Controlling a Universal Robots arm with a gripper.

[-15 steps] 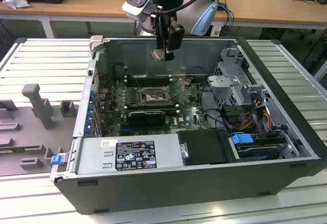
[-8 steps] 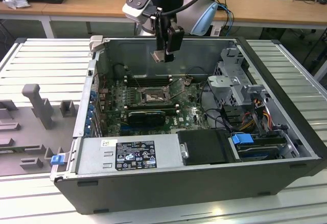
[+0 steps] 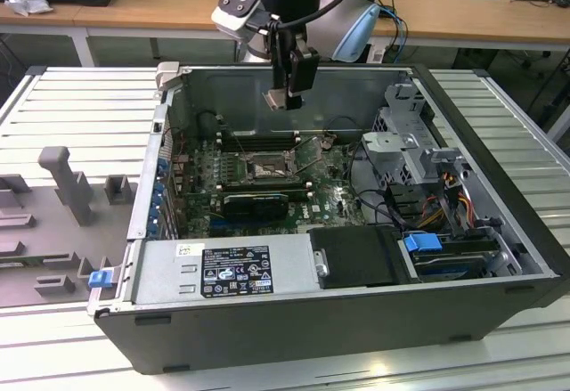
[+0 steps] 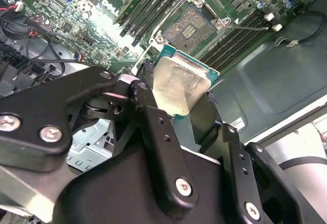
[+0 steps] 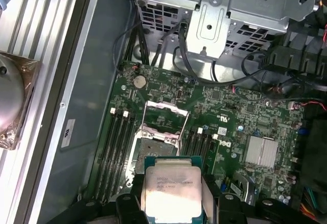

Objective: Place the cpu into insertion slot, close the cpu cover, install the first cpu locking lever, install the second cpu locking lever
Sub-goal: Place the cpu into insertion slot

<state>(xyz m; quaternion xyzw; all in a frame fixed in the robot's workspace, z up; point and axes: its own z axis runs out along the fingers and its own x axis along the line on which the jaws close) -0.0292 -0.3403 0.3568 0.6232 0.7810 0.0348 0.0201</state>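
One claw (image 4: 179, 89) clamps cpu (image 5: 171, 191) above insertion slot (image 5: 153, 150); slot part-hidden.

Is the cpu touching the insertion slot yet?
Apart. In the exterior view the gripper holds the cpu high above the insertion slot, with bare case wall showing between them.

insertion slot (image 5: 153, 150) uncovered, clear above | memory slots (image 5: 116, 147) flank it | cables (image 5: 255, 63) near

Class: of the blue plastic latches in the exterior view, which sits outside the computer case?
The blue latch on the corner of the case at the exterior view's left; the others lie inside it.
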